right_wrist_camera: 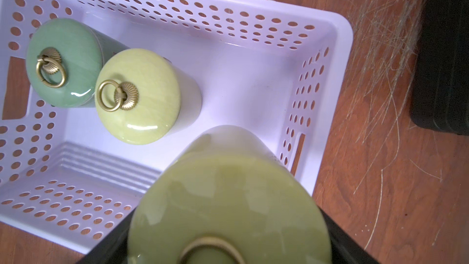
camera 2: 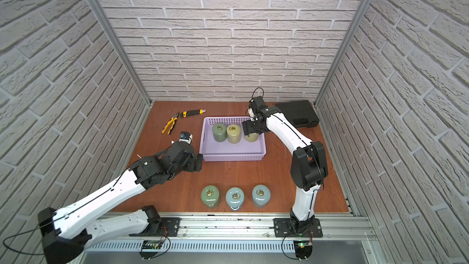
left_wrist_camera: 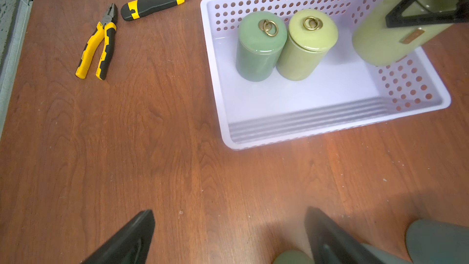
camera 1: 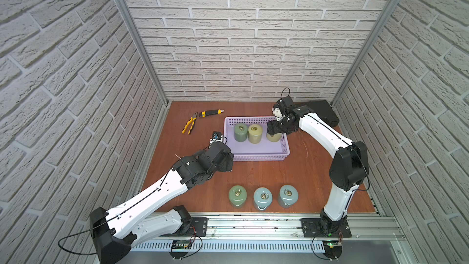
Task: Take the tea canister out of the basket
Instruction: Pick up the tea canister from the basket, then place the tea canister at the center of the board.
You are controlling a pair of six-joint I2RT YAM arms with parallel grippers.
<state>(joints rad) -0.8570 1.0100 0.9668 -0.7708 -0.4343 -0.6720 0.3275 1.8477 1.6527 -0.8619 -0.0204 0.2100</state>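
Right tool (camera 1: 275, 130) grips wide around the olive tea canister (left_wrist_camera: 378, 39), which hangs tilted above the floor at the right end of the basket (left_wrist_camera: 317, 120), beside two other canisters (left_wrist_camera: 261, 46). I judge this the lift-out step. Next I must clear the rim and reach open bench (left_wrist_camera: 177, 161). Left tool (left_wrist_camera: 228, 219) gapes empty.

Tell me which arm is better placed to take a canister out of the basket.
Right: the right gripper clamps the olive canister, raised over the basket. The left gripper hangs open over the table.
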